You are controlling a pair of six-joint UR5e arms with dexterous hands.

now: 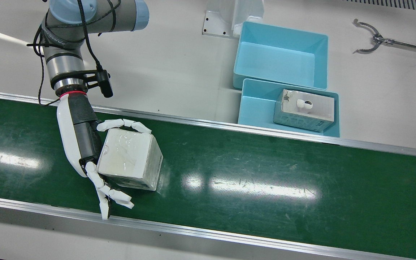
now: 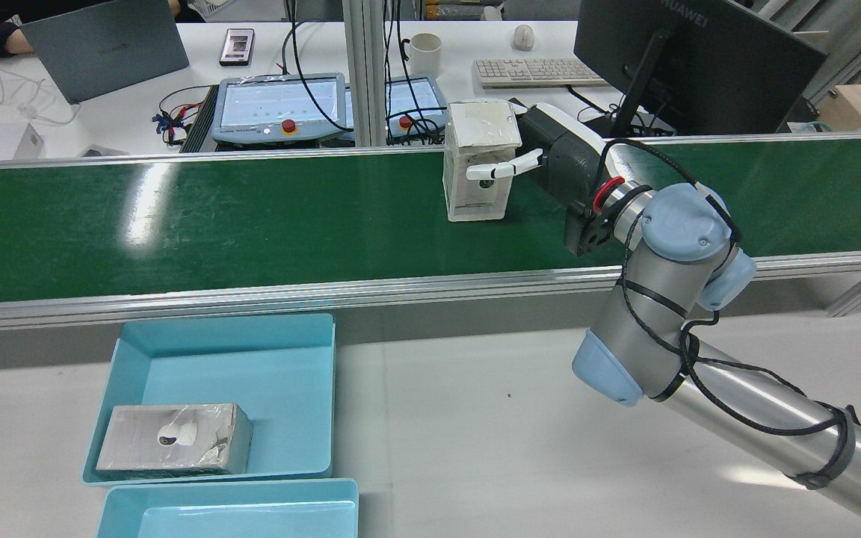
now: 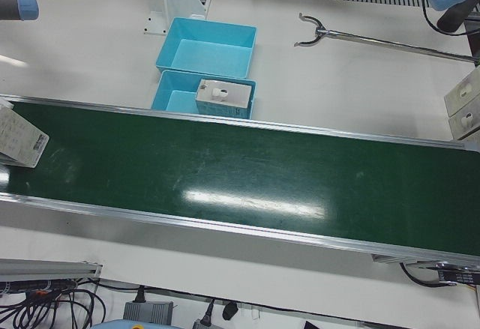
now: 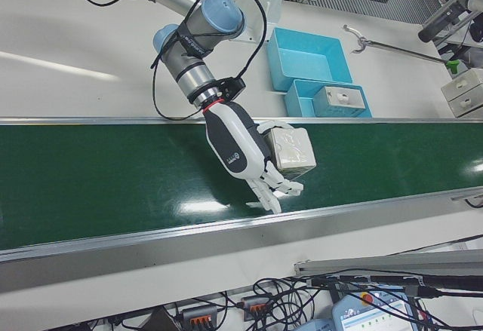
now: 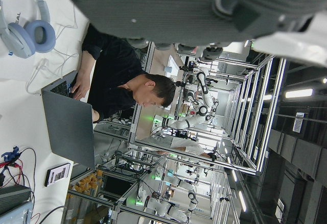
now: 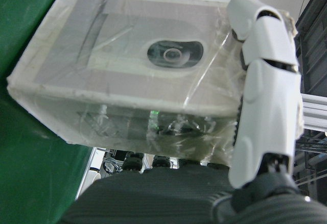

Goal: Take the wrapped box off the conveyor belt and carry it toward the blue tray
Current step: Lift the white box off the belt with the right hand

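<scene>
Wrapped boxes: two, one white film-wrapped box (image 1: pixel 130 159) upright on the green conveyor belt (image 1: pixel 265 173), one grey wrapped box (image 1: pixel 304 110) lying in a tray.
Blue plastic trays (image 1: pixel 282 59): two, touching, beside the belt.
Right hand (image 1: pixel 101 159): fingers open round the white box's sides, not yet clasping it.
Left hand: open and empty.

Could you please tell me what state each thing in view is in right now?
Wrapped box: standing on the conveyor belt, not yet clasped by the right hand.
Near blue tray: holds another wrapped box.
Far blue tray: empty.
Left hand: holding nothing visible.
</scene>
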